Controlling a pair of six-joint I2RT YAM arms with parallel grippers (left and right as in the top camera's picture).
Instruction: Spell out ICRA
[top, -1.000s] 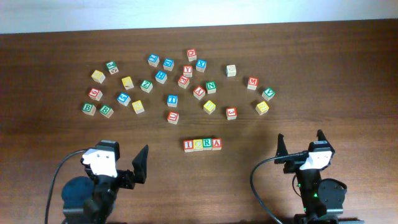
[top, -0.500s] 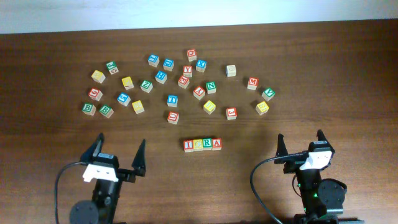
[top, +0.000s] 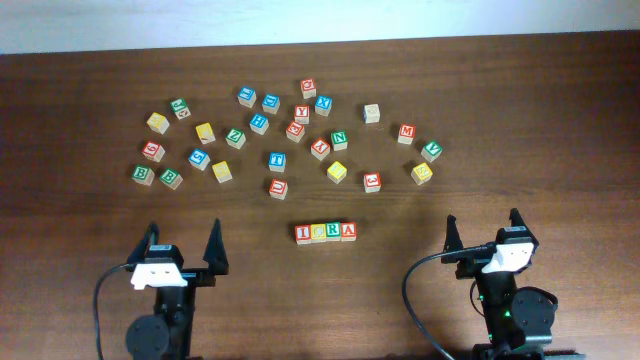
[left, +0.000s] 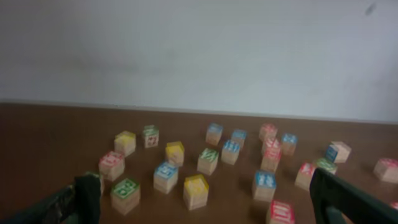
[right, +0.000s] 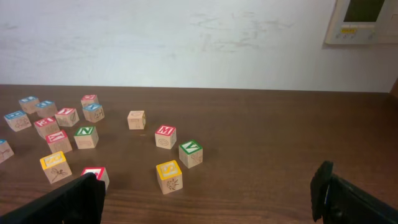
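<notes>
Just 6 o'clock of centre on the table (top: 560, 120), in one touching row reading toward 3 o'clock: red I cube (top: 303, 233), yellow C cube (top: 318, 233), green R cube (top: 333, 232), red A cube (top: 348, 231). At 12 o'clock of the row, spread in an arc: other letter cubes (top: 277, 160). At 8 o'clock, left claw (top: 184, 232), released, empty. At 4 o'clock, right claw (top: 482, 222), likewise spread wide, gripping nothing.

Red-yellow-green-red ICRA (top: 326, 232) (brown table (top: 520, 110))

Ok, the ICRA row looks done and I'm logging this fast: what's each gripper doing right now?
Left gripper: open, holding nothing.
Right gripper: open, holding nothing.
</notes>
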